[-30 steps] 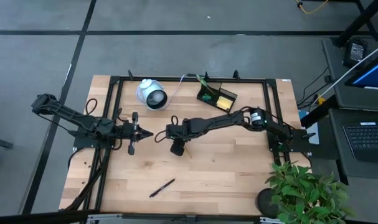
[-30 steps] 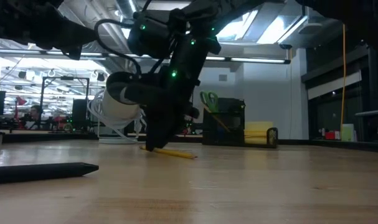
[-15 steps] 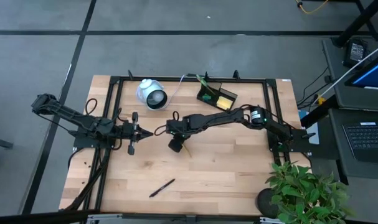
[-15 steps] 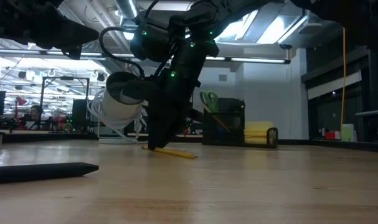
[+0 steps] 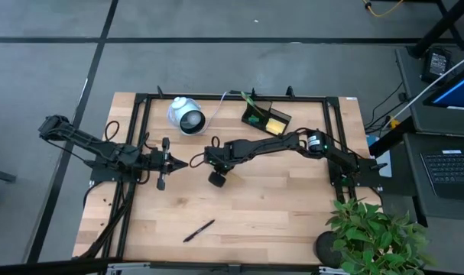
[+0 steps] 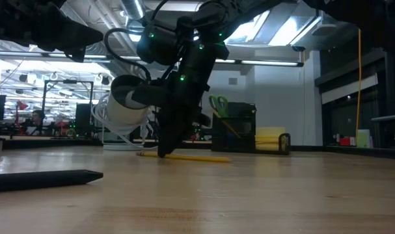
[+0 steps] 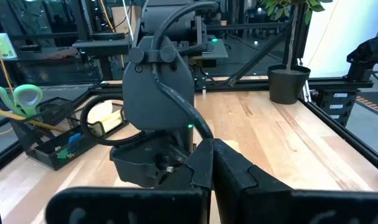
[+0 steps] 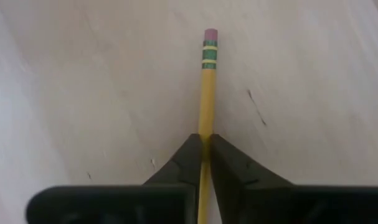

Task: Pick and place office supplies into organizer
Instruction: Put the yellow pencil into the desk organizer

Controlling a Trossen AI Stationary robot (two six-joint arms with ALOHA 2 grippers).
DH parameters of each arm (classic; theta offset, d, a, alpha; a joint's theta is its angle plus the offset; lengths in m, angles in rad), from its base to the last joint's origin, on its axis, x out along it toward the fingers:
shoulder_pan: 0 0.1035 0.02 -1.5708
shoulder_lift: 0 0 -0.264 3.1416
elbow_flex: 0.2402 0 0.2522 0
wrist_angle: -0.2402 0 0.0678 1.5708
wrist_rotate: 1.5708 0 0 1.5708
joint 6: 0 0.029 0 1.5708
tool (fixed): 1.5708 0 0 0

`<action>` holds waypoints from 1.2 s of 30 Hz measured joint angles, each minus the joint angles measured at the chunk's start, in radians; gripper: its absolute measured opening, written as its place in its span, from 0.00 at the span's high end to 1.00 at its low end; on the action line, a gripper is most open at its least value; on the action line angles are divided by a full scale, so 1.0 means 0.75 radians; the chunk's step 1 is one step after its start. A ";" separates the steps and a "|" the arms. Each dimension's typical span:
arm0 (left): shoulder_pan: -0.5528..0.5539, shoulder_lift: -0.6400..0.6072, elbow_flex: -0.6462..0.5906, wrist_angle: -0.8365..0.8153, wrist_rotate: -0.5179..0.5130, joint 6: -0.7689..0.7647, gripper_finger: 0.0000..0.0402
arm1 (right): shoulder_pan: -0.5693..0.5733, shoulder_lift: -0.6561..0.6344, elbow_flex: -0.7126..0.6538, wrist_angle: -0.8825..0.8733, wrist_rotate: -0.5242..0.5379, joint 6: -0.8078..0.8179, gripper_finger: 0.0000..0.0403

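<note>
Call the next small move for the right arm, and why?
Probably lift straight up. In the right wrist view the right gripper has its fingers pinched on the yellow pencil, which lies flat on the table in the low view. The organizer sits toward the far edge, so it needs clearance first. The left gripper waits shut at centre-left.

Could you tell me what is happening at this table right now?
The right end effector is down at the middle of the table, its fingers pinched on a yellow pencil that lies on the wood. The left end effector waits shut, holding nothing, just to its left. The organizer at the back already holds scissors. A black pen lies near the front.
</note>
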State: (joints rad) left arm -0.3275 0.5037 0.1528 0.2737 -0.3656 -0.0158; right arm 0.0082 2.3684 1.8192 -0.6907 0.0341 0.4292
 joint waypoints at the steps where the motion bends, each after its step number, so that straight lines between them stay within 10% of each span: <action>1: 0.000 0.000 0.000 0.000 0.000 0.000 1.00 | 0.000 0.000 0.000 -0.001 -0.001 -0.036 0.92; 36: 0.000 0.000 0.000 -0.010 0.000 0.001 1.00 | -0.052 -0.514 -0.016 -0.054 0.177 -0.459 0.99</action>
State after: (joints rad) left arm -0.3275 0.5037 0.1528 0.2659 -0.3656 -0.0153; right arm -0.0307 1.9831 1.8072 -0.7315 0.1669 0.0849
